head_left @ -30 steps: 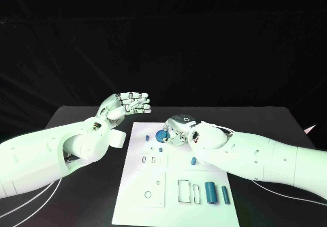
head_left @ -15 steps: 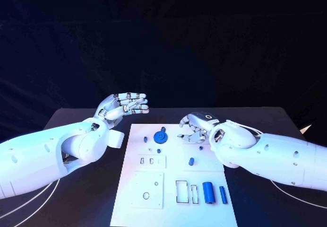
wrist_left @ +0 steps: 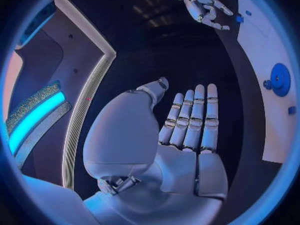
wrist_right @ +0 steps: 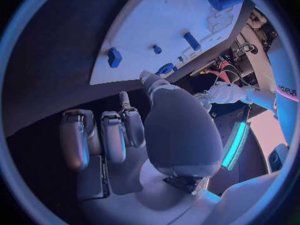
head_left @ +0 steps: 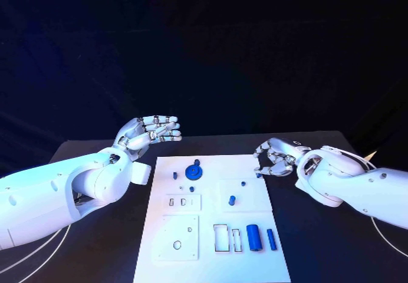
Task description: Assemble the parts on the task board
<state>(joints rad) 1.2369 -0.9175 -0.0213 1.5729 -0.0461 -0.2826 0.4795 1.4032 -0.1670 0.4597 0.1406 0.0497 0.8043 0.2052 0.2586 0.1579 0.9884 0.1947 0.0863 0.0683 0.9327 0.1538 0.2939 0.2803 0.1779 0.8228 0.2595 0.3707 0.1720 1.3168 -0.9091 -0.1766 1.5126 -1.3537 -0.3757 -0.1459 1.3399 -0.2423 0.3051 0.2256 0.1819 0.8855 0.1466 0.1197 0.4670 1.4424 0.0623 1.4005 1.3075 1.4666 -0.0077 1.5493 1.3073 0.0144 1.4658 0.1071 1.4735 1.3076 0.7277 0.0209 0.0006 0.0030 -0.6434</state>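
Task board [head_left: 213,236] lies mid-table, white plate. Blue gear-like part [head_left: 194,171] stands near board's far end; small blue pegs close by it. Short blue part [head_left: 231,200] sits mid-board. Blue cylinder [head_left: 252,236] and thinner blue rod [head_left: 271,239] lie side by side near board's near right corner, beside two rectangular slots. My right hand [head_left: 276,158] hovers off board's far right corner, fingers curled in, nothing held. My left hand [head_left: 151,132] raised beyond board's far left corner, fingers partly bent and close together, empty.
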